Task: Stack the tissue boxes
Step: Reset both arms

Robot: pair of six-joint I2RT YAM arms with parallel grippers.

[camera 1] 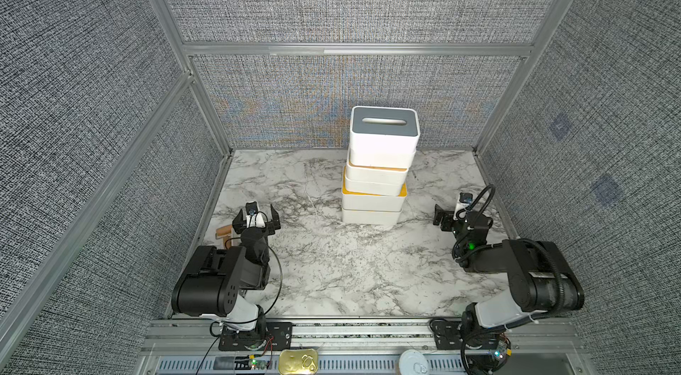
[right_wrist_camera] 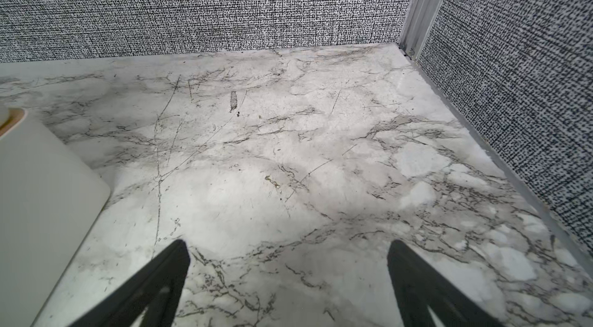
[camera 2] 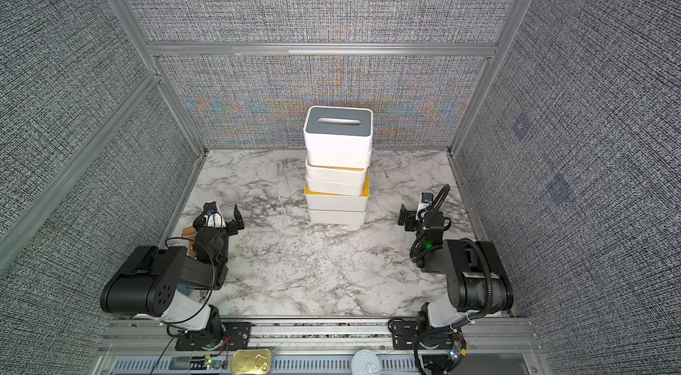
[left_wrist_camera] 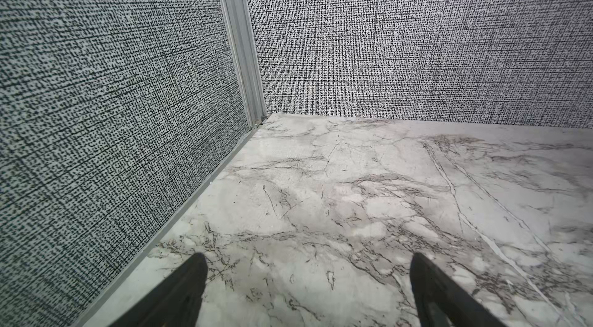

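The tissue boxes (camera 1: 376, 178) (camera 2: 337, 185) stand in one tall, slightly uneven stack at the middle back of the marble table in both top views. The top box has a grey slotted lid (camera 1: 383, 122). A yellow lid edge (camera 1: 374, 192) shows lower down. My left gripper (camera 1: 257, 212) (left_wrist_camera: 308, 258) is open and empty, well left of the stack, over bare marble. My right gripper (camera 1: 451, 213) (right_wrist_camera: 288, 245) is open and empty, to the right of the stack. The right wrist view catches a white side of a low box (right_wrist_camera: 38, 187) at its edge.
Woven grey walls with aluminium posts (camera 1: 206, 104) enclose the table on three sides. A small brown wooden piece (camera 1: 223, 232) lies by the left wall behind the left arm. A gold tin (camera 1: 297, 362) and a white can (camera 1: 412, 364) rest on the front rail.
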